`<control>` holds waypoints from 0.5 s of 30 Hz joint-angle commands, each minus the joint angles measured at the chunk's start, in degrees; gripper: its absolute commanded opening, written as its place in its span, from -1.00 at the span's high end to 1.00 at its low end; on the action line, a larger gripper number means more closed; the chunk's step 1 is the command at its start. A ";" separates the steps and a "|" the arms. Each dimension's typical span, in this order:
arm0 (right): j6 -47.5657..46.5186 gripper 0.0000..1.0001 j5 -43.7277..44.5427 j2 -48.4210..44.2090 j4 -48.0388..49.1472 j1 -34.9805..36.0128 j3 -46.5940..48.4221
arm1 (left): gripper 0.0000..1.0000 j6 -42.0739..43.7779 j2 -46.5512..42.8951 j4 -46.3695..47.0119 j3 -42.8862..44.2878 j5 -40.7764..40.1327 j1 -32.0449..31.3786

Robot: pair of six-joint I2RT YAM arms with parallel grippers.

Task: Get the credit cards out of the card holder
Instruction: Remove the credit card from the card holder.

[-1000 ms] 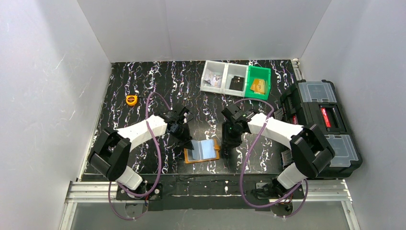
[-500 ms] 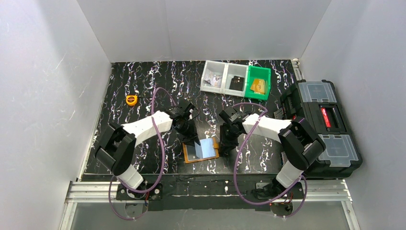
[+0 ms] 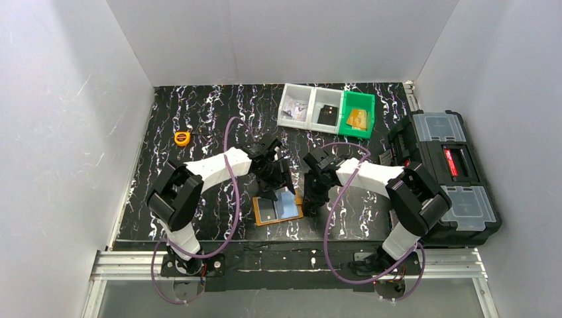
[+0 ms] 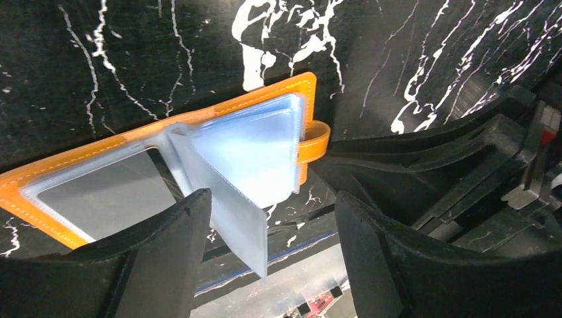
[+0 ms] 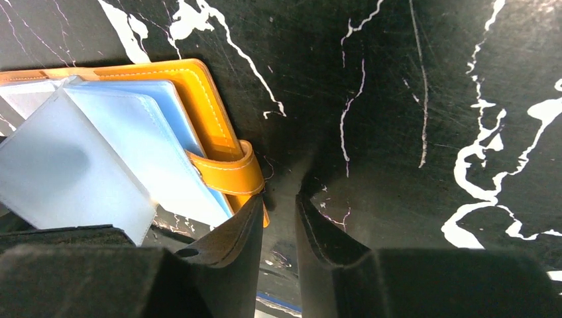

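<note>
The small flat orange-tan leather-like card holder [image 4: 265,98] lay opened out on the black, white-veined marble-patterned table [image 3: 199,112], near the front edge and between my two arms. My left end effector [image 4: 272,199] hung just above it with its fingers well apart, gripping nothing. One loose clear plastic sleeve [image 4: 222,192] stood up from the holder's fold and leaned into the gap between those fingers, closer to the finger on the left of my wrist view.

What I took for the thin pale blue rectangular credit cards [image 5: 156,129] sat inside the clear pockets on the tab side of the holder (through the plastic I could not count them). The pocket on the other side showed a dark grey face.

My right end effector [image 5: 278,202] sat at the holder's outer edge. Its fingers were drawn close with only a narrow slit between them. Bare table showed through that slit, so it was clamped on nothing. One fingertip [image 5: 252,212] touched the small orange closure tab [image 5: 228,173] where it curled off the edge.

A small round yellow-orange tape measure [image 3: 181,138] lay well apart at the far left. A row of three small open bins [image 3: 326,109], two whitish and one green, stood along the far edge. A black plastic toolbox [image 3: 441,175] sat at the table's right side.
</note>
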 commanded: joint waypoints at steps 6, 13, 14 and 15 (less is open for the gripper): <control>1.57 0.38 0.76 -4.10 1.13 0.30 -2.88 | -0.36 -2.84 2.97 1.10 3.19 3.16 -0.48; 1.80 0.38 2.14 -6.52 -0.32 0.26 -3.13 | -0.37 -3.30 5.30 1.55 2.51 1.81 -0.54; 1.76 0.38 2.48 -6.98 -0.66 0.30 -3.11 | -0.37 -3.30 5.67 1.67 2.38 1.76 -0.57; 1.77 0.38 2.85 -7.38 -1.10 0.22 -3.08 | -0.37 -3.22 6.06 1.72 2.32 1.73 -0.56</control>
